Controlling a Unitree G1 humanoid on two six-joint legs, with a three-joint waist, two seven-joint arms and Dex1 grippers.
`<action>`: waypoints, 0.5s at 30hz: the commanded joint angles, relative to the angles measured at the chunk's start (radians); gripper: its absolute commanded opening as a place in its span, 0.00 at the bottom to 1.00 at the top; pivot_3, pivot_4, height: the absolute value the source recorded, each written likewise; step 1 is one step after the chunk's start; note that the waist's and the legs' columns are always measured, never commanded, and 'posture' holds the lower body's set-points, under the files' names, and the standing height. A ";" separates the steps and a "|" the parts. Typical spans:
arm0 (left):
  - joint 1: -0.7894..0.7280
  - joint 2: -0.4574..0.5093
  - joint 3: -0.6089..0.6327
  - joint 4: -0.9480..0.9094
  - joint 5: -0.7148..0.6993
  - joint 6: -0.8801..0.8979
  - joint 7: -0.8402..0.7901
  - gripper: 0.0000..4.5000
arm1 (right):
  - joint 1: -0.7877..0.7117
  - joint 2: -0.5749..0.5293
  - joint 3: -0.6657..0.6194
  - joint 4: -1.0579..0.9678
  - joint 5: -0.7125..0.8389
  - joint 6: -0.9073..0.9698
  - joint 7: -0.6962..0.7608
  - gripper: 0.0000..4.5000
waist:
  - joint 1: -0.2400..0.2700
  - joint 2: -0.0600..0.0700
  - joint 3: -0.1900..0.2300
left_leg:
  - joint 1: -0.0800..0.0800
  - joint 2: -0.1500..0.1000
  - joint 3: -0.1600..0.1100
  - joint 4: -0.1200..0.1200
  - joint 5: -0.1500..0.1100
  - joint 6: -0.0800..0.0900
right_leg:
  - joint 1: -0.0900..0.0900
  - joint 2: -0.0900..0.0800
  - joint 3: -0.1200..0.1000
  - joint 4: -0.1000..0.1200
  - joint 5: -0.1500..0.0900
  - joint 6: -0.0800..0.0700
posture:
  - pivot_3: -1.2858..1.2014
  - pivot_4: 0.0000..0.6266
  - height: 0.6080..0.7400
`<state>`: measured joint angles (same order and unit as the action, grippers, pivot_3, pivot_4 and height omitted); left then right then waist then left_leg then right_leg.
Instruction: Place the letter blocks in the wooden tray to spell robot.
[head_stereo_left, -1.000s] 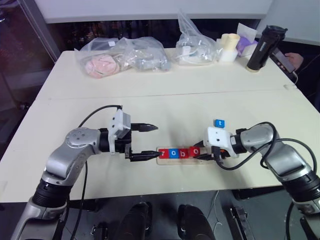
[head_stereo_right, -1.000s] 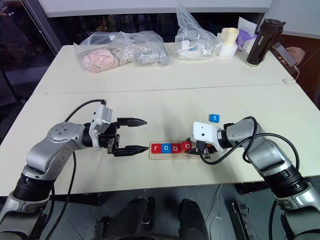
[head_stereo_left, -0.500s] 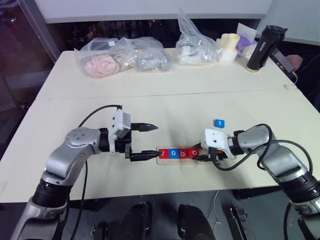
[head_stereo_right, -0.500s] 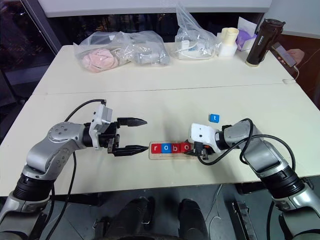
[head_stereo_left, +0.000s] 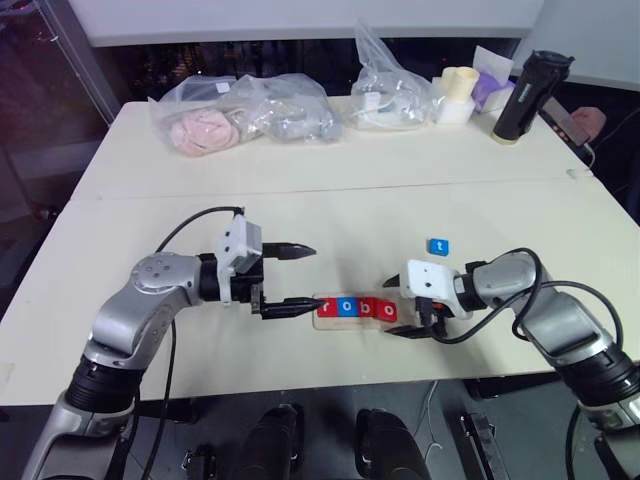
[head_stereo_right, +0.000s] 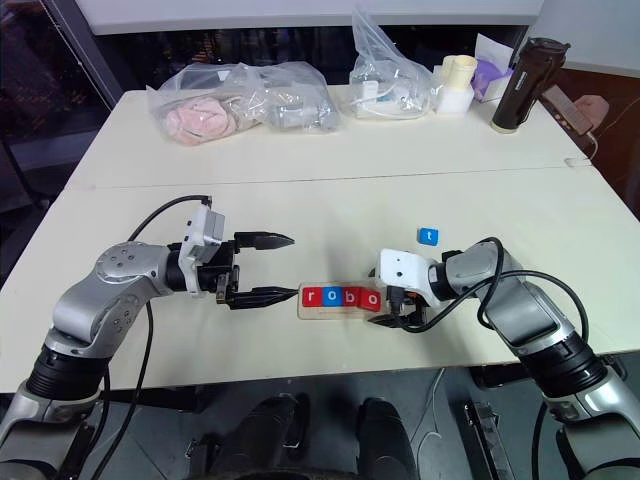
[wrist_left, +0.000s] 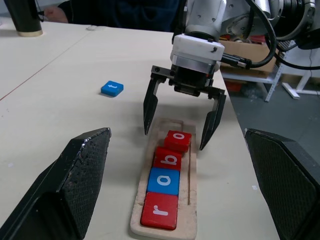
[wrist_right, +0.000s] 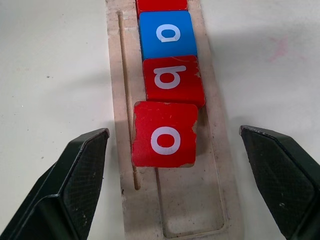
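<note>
Bags (head_stereo_left: 245, 110), bottle (head_stereo_left: 530, 95) at table's (head_stereo_left: 320, 200) far edge, nothing blocking tray (wrist_left: 192, 175).

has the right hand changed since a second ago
Yes. The right hand was shut at the second red o block; it now stands open astride it, at the same end of the wooden tray.

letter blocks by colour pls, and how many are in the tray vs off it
Red letter blocks: 3, all in the wooden tray (r, b, second o).
Blue letter blocks: 2, the first o in the tray, the t on the table outside it.
Total: 5 blocks, 4 in the tray, 1 off it.
</note>
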<state>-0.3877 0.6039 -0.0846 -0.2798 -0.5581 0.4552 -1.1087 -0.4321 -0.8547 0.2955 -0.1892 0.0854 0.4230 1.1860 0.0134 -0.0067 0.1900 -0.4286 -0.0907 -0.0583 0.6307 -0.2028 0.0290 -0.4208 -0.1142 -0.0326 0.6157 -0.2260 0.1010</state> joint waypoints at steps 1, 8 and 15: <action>-0.007 -0.004 0.009 -0.026 -0.015 -0.003 0.002 1.00 | -0.028 -0.003 -0.054 -0.052 0.037 0.041 -0.005 0.99 | 0.000 0.000 0.000 | 0.000 0.000 0.000 0.000 0.000 0.000 | 0.000 0.000 0.000 0.000 0.000 0.000 | 0.52 0.24 0.98; -0.015 -0.015 0.003 -0.017 -0.009 -0.006 0.001 1.00 | -0.003 0.016 -0.047 -0.113 0.052 0.104 -0.043 0.99 | 0.001 0.000 0.000 | 0.000 0.000 0.000 0.000 0.000 0.000 | 0.000 0.000 0.000 0.000 0.000 0.000 | 0.52 0.24 0.98; -0.016 -0.014 0.003 -0.016 -0.006 -0.006 -0.001 1.00 | 0.000 0.015 -0.027 -0.079 0.013 0.073 -0.070 0.99 | 0.000 0.000 0.000 | 0.000 0.000 0.000 0.000 0.000 0.000 | 0.000 0.000 0.000 0.000 0.000 0.000 | 0.52 0.24 0.98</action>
<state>-0.3905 0.5878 -0.0891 -0.2782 -0.5574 0.4550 -1.1091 -0.4307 -0.8375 0.2704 -0.2677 0.1123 0.5137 1.1250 0.0134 -0.0067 0.1900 -0.4285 -0.0907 -0.0583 0.6308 -0.2027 0.0290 -0.4208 -0.1143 -0.0326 0.6160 -0.2260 0.1009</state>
